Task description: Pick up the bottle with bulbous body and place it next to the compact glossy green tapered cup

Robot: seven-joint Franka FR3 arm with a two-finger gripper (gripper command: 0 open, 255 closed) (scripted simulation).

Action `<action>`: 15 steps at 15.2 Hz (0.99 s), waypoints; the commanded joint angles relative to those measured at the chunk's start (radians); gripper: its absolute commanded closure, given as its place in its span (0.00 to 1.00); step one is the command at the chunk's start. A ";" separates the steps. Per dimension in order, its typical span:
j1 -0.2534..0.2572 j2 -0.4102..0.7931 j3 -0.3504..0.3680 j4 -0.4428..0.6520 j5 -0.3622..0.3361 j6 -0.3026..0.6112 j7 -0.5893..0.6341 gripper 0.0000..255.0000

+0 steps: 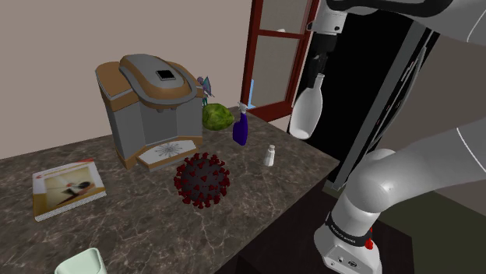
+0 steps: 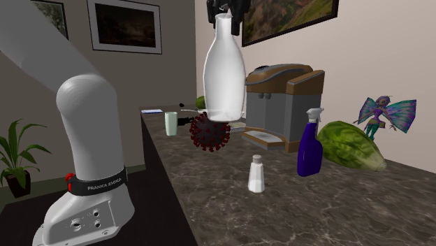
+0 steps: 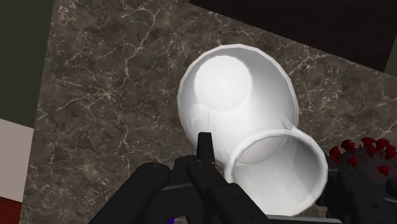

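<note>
Gripper [image 2: 225, 14] was clenched on the neck of the bottle [image 2: 223, 73]. I judged it smooth, slippery, bottom-heavy, maybe fragile. Cup [image 2: 171, 124] sat at its 8 o'clock, second exterior view.

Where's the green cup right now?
The pale green cup stands at the shoulder view's lower left on the counter, nearest the booklet and the red spiky ball.
</note>
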 commanded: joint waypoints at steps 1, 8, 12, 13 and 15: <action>0.002 0.009 0.003 0.034 0.003 -0.025 -0.001 1.00; 0.007 0.054 0.007 0.166 0.011 -0.112 -0.009 1.00; 0.010 0.084 0.008 0.247 0.015 -0.164 -0.015 1.00; 0.011 0.092 0.008 0.268 0.016 -0.176 -0.017 1.00; 0.012 0.109 0.008 0.311 0.018 -0.203 -0.020 1.00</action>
